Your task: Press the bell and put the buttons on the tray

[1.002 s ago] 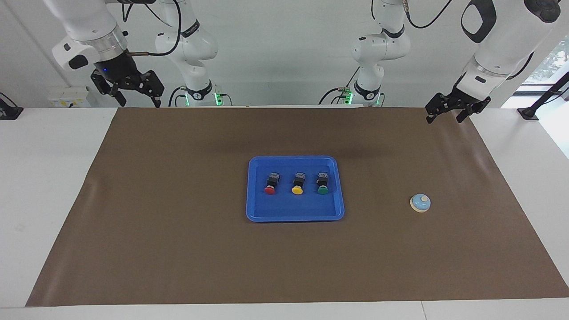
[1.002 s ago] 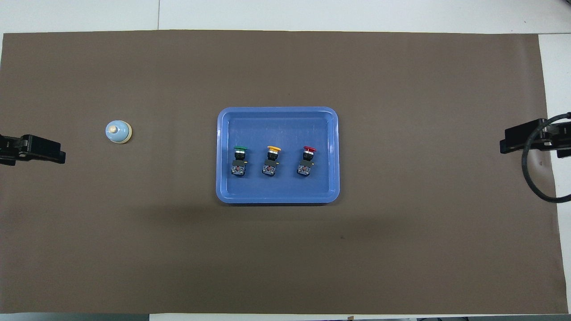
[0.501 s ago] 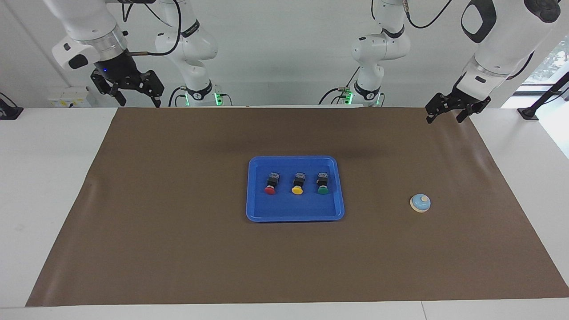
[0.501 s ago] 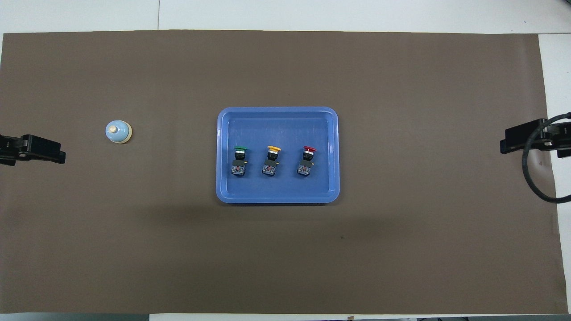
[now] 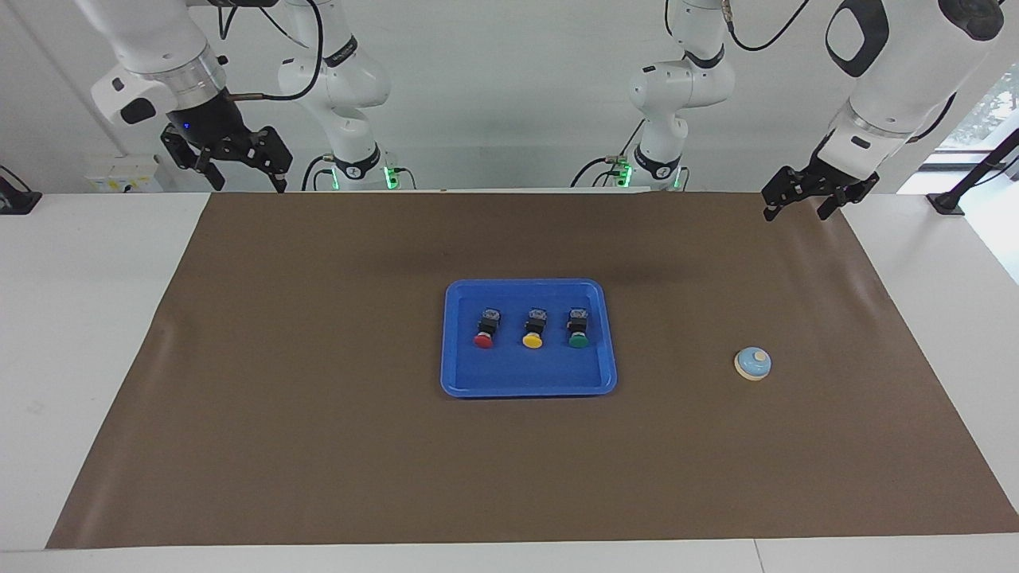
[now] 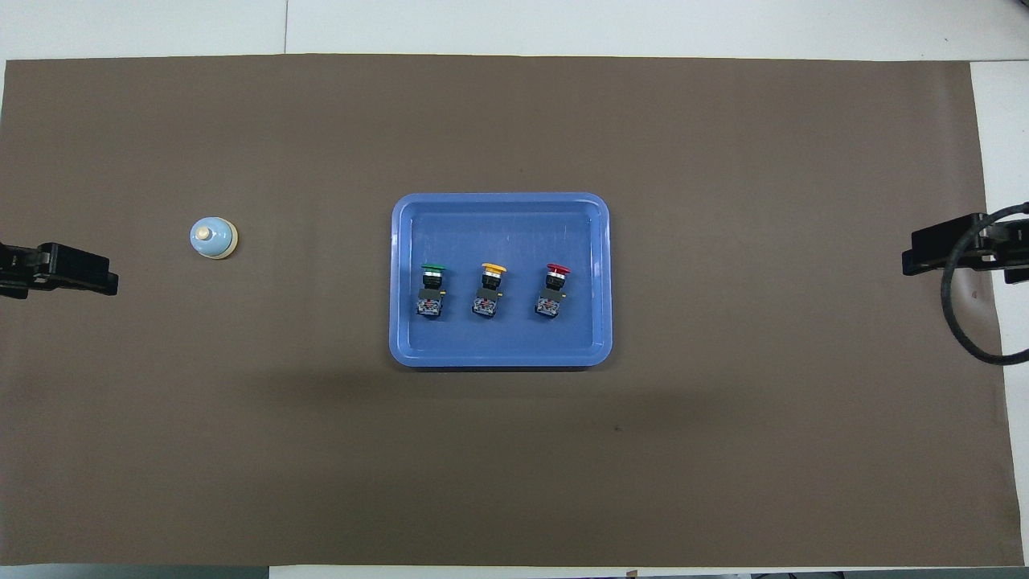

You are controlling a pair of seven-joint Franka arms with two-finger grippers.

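Observation:
The bright-blue tray [image 5: 525, 374] [image 6: 498, 233] lies in the middle of the brown mat. On it, three buttons lie in a row with their caps pointing away from the robots: red [image 5: 483, 330] [image 6: 554, 288], yellow [image 5: 532, 330] [image 6: 490, 288] and green [image 5: 579, 330] [image 6: 432, 288]. The light-blue bell [image 5: 752, 363] [image 6: 213, 238] stands on the mat toward the left arm's end, with nothing touching it. My left gripper [image 5: 796, 208] [image 6: 80, 273] hangs open and empty over the mat's edge there. My right gripper [image 5: 248, 181] [image 6: 940, 253] hangs open and empty over the mat's edge at the right arm's end.
A brown mat [image 5: 318, 414] covers most of the white table [image 5: 87, 318]. A black cable [image 6: 961, 322] loops over the right gripper. Both arm bases stand at the robots' edge of the table.
The right gripper has barely moved. The left gripper, tray, buttons and bell stay as they were.

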